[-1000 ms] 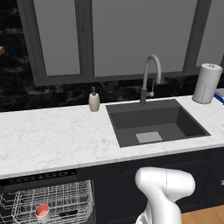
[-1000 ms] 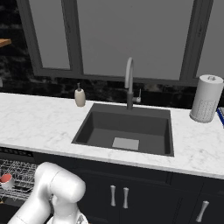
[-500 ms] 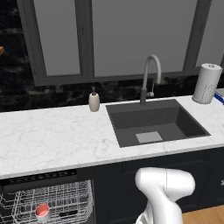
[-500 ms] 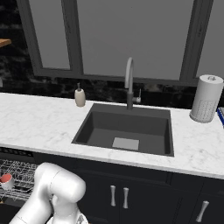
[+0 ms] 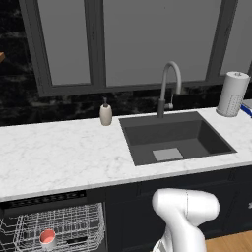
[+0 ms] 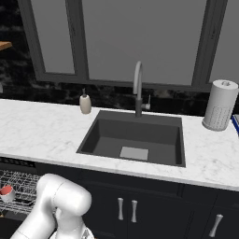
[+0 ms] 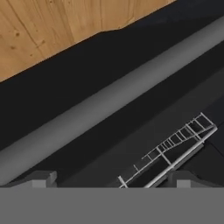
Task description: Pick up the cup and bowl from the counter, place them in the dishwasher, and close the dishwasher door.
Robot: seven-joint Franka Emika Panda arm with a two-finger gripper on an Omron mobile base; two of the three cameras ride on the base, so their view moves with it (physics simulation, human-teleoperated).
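The dishwasher (image 5: pixel 45 201) stands open under the white counter (image 5: pixel 54 152) at the lower left, its white wire rack (image 5: pixel 74 221) pulled into sight. The cup (image 5: pixel 47 237), red-pink inside, sits upright in that rack and shows again at the left edge of the right base view (image 6: pixel 5 191). A low dark shape lies in the rack right of the cup; I cannot tell whether it is the bowl. My gripper (image 7: pixel 116 181) is open, with nothing between its fingertips (image 7: pixel 41 178). It hangs low and looks along the dishwasher door's grey edge (image 7: pixel 109 98), with a strip of rack (image 7: pixel 175 148) beyond.
A dark sink (image 5: pixel 172 140) with a curved tap (image 5: pixel 170 83) is set into the counter. A beige soap dispenser (image 5: pixel 105 114) stands left of the sink and a paper towel roll (image 5: pixel 232 93) at the far right. Wood floor (image 7: pixel 52 26) lies beside the door. Dark cabinet fronts (image 6: pixel 154 210) run below the sink.
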